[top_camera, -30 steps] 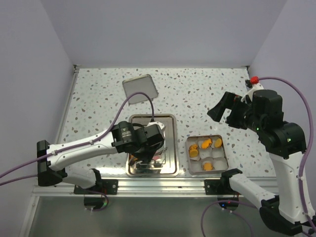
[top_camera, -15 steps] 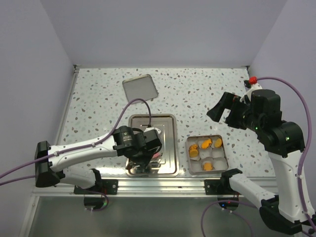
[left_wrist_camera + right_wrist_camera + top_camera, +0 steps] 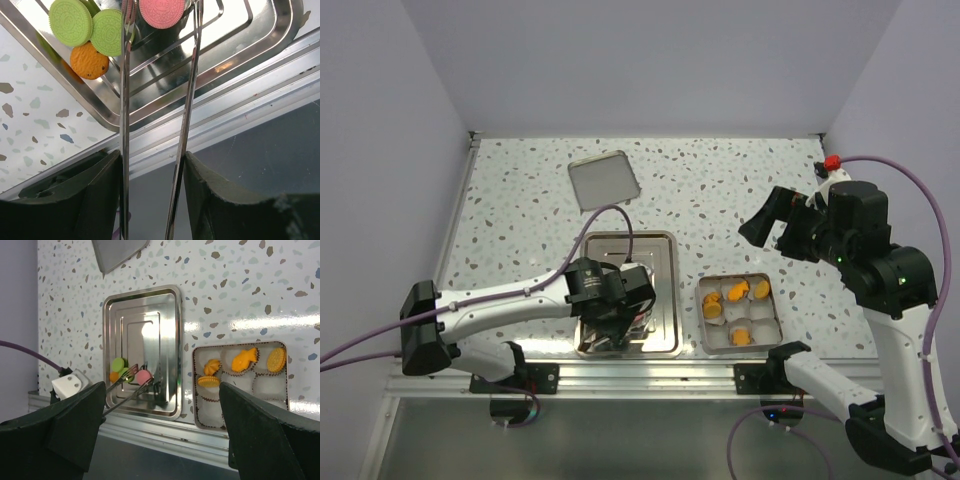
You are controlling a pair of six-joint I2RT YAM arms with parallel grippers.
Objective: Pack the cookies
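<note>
Cookies (image 3: pixel 107 32): two green, one orange in tray (image 3: pixel 145 315); orange ones in tin (image 3: pixel 267 386) (several compartments).
Pink cookie (image 3: pixel 161 12): between tongs (image 3: pixel 123 100) tips, within tray.
Left gripper (image 3: pixel 152 170): clamped on tongs.
Right gripper (image 3: pixel 772 225): spread wide, empty, above desk (image 3: pixel 720 190).

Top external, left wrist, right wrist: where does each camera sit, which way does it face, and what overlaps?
Top external: high behind the bases, looking down on the table; the left arm and right arm show.
Left wrist: low over the steel tray, looking along the tongs held by the left gripper toward a pink cookie.
Right wrist: raised, looking down on the steel tray and cookie tin; the right gripper, open, frames it.
Shared: both wrist views show the pink cookie between the tong arms.
</note>
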